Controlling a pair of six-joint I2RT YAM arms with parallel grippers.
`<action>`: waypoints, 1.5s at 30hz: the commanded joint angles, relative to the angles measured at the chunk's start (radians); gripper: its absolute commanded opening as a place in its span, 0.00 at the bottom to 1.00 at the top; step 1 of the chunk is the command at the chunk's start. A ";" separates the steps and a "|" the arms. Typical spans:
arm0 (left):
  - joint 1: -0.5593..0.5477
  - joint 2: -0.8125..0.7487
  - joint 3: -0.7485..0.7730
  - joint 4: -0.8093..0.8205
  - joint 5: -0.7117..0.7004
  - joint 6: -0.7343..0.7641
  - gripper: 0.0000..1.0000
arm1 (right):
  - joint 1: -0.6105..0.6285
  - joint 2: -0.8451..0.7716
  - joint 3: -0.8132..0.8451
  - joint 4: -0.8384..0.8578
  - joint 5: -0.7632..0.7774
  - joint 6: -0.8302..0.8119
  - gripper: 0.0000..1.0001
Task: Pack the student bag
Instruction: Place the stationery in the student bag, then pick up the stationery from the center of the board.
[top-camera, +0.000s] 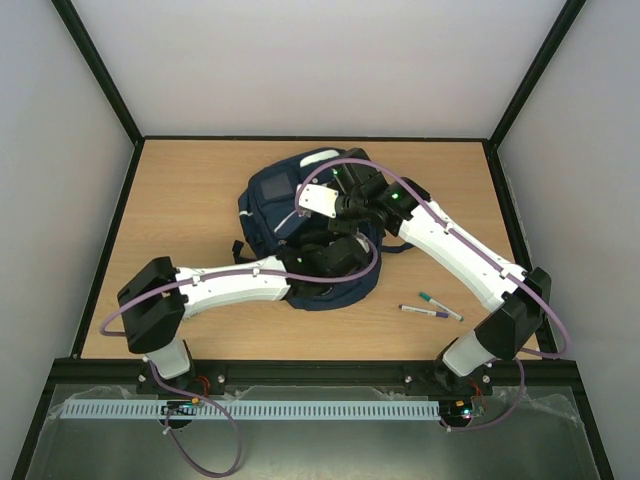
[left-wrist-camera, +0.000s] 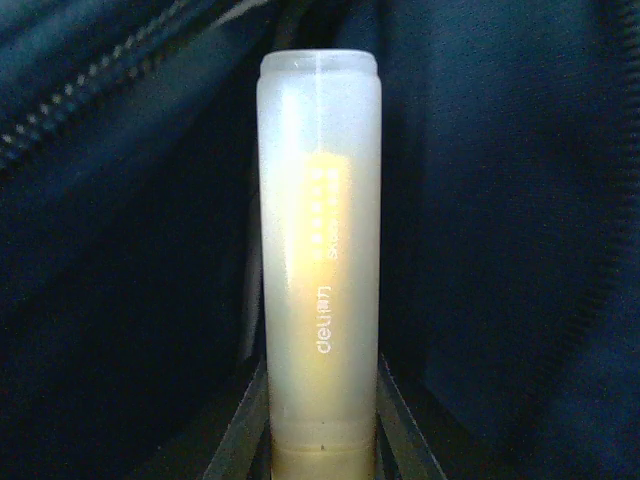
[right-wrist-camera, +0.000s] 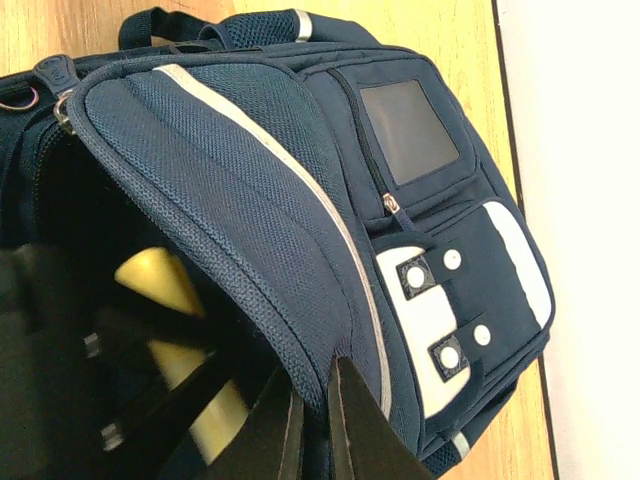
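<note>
From its base at the near edge, my left arm stretches low across the table, wrist buried in the mouth of the student bag (top-camera: 275, 195). The left gripper (left-wrist-camera: 320, 440) is narrowly clamped on a frosted yellowish highlighter (left-wrist-camera: 318, 250) that points into the dark blue interior. My right arm angles in from the near right, elbow raised, and the right gripper (right-wrist-camera: 318, 425) is pinched tight on the edge of the bag's flap (right-wrist-camera: 230, 200), holding it lifted. I count one bag, one highlighter and two loose pens, one green-capped (top-camera: 440, 306) and one purple-capped (top-camera: 424, 311), just beside the right forearm. The bag lies mid-table on the wooden tabletop (top-camera: 190, 200), with a black frame and plain white walls beyond.
</note>
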 joint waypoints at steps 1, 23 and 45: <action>0.055 0.039 0.040 0.061 -0.115 0.032 0.08 | 0.003 -0.036 0.050 0.109 -0.054 0.014 0.01; -0.158 -0.171 -0.059 -0.125 -0.108 -0.322 0.49 | -0.043 -0.037 -0.131 0.245 -0.053 0.136 0.01; -0.227 -0.533 -0.236 -0.646 -0.099 -1.530 0.71 | -0.046 -0.306 -0.657 0.457 -0.221 0.367 0.01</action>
